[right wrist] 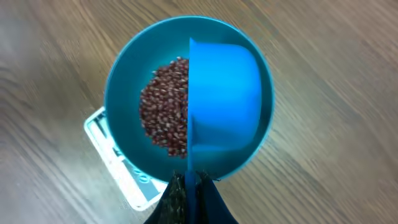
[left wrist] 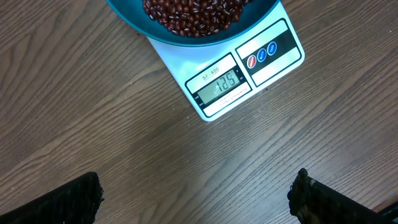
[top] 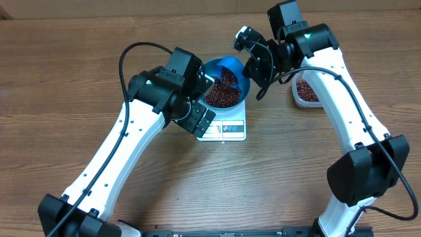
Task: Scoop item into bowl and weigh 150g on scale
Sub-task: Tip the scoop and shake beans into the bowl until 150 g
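Two tools engaged. Nearest, left tool (left wrist: 196, 200) spread wide, empty, hovering over table (left wrist: 186, 155) just short of scale (left wrist: 264, 53), display (left wrist: 221, 84) about 125. Next, bowl (right wrist: 124, 74) seated on scale, beans (right wrist: 163, 109) heaped inside. Farther, right tool (right wrist: 189, 183) clenched on scoop (right wrist: 227, 106) handle, scoop tipped over bowl. Risk: another full scoop overshooting target; careless tilt scattering beans past rim.

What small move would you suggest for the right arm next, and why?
Probably swing the small blue plastic scoop over to the clear tub for a part scoop: it hangs tipped over the round blue bowl, and the white square scale seems to read 125.
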